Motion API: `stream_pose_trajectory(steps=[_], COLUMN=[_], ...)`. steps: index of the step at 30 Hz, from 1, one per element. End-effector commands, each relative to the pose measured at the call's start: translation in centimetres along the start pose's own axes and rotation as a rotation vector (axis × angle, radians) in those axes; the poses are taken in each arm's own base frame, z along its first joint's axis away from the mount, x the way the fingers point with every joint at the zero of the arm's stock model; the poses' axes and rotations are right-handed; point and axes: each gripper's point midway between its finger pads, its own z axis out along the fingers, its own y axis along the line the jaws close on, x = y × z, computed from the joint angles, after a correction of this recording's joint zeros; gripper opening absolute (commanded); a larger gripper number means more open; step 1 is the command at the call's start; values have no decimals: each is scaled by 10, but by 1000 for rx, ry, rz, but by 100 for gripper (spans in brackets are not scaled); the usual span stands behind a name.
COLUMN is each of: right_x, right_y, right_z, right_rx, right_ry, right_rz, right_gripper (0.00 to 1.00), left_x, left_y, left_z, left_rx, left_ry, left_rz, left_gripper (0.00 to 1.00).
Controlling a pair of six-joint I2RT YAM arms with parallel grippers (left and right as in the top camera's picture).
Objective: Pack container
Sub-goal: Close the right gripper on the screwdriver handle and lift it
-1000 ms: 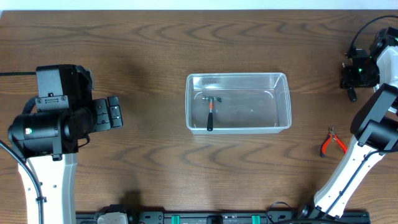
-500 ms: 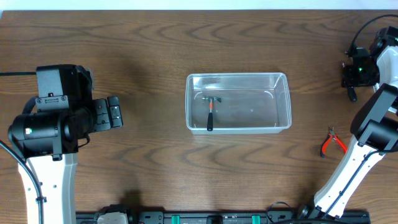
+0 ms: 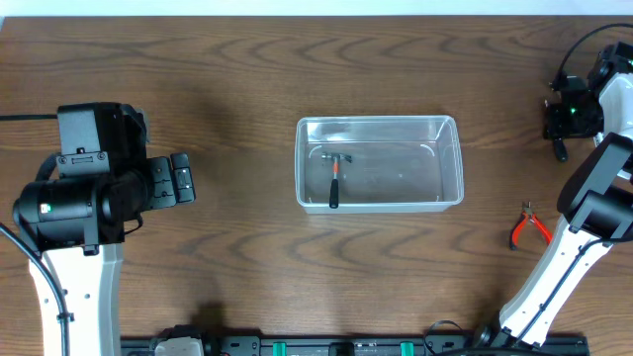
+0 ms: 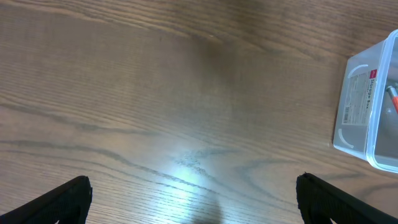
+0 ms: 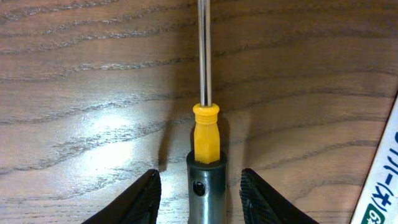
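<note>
The container (image 3: 380, 123) is a clear rectangular tub in the middle of the table, with a small hammer (image 3: 334, 178) with an orange-and-black handle lying in its left part. Its labelled corner shows at the right of the left wrist view (image 4: 364, 106). My left gripper (image 3: 183, 178) is open and empty over bare wood (image 4: 193, 205), well left of the tub. My right gripper (image 3: 560, 129) is at the far right back. In the right wrist view it is open (image 5: 200, 199), its fingers on either side of a screwdriver (image 5: 206, 134) with a yellow collar, dark handle and steel shaft, with gaps on both sides.
Red-handled pliers (image 3: 529, 225) lie on the table at the right, in front of the right gripper. The edge of a white and blue box (image 5: 380, 180) shows just right of the screwdriver. The right arm's base stands at the front right.
</note>
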Motion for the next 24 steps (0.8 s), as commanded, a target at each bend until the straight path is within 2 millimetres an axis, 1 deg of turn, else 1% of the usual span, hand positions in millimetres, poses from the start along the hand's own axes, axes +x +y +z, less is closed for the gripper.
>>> stream_pose_trajectory(steps=[1,7,12,17,20,24], right_x=[5,7,13,13,13,11], right_y=[1,3,5,5,5,4], right_z=[7,9,13,14,14,14], right_rx=[-14,-18,-26,-27,-26,-21], right_ry=[17,26,43,43,41,34], right_rz=[12,12,11,11,11,12], right_gripper=[45,45,47,46,43,41], left_x=[0,0,0,0,0,0], left_y=[3,3,3,3,3,3], left_z=[1,1,1,1,1,1], left_rx=[-11,-11,-10,-11,-10,-11], left_ry=[4,4,4,4,4,4], left_rz=[-14,-13,-14,-14,-13,-14], left_gripper=[98,98,98,98,98,98])
